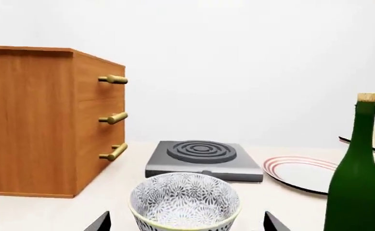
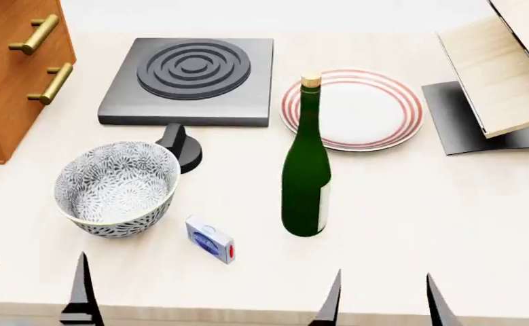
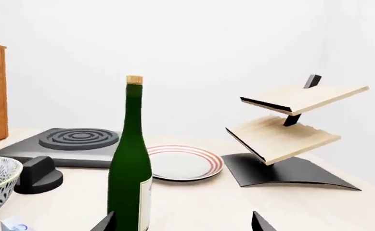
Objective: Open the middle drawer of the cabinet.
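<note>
The middle drawer [image 1: 100, 115] sat flush in the cabinet [image 1: 30, 120] at the table's far left, its brass bar handle [image 1: 113, 117] untouched. Beside the cabinet lay the grey stove plate [image 2: 190, 80], a black knob [image 2: 182, 146] just before it. Nearer stood a patterned bowl [image 2: 115, 187], a small blue-and-white box [image 2: 210, 240] and an upright green bottle [image 2: 306, 163] beside a red-rimmed plate [image 2: 359, 109]. The left gripper [image 2: 33, 288] and right gripper [image 2: 382, 299] hung spread at the near edge, holding nothing.
</note>
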